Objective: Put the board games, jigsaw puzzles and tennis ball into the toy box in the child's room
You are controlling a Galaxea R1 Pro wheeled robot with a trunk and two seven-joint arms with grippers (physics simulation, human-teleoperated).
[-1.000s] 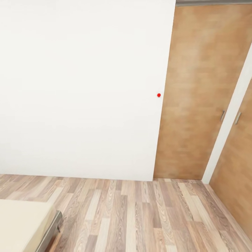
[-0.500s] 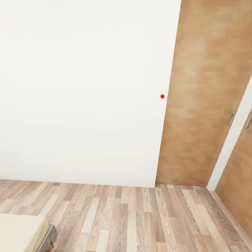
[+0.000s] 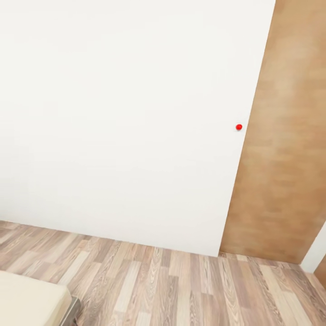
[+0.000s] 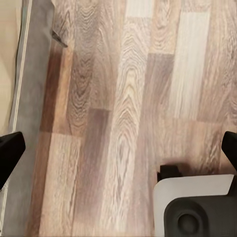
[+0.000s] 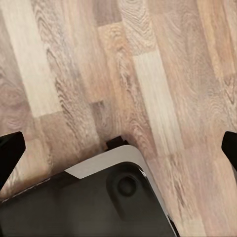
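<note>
**Bare wall and plank floor: robot in transit, no toy in either hand**

Room: plain white wall across most of the head view, meeting a brown wood-grain door panel at the right. A small red dot sits on the wall just beside the panel's edge. Brown wood-plank floor runs below.

Furniture: corner of the wide low bed with the cream-beige flat top at the head view's lower left, on a grey frame edge. The left wrist view shows that same cream top and grey edge alongside the planks.

Left hand: dark fingertips at the frame's two sides, spread wide, nothing between them, floor beneath.

Right hand: fingertips likewise spread, empty, above the floor and the robot's dark base.

Task's things: of the board games, only their resting place, the bed, is in sight, and just its bare corner.

Step in hand, as judged: travelling or turning in search of the toys. Next move likely calls for swinging toward the bed until its top and the games on it come under the head camera, keeping the base off the frame.
</note>
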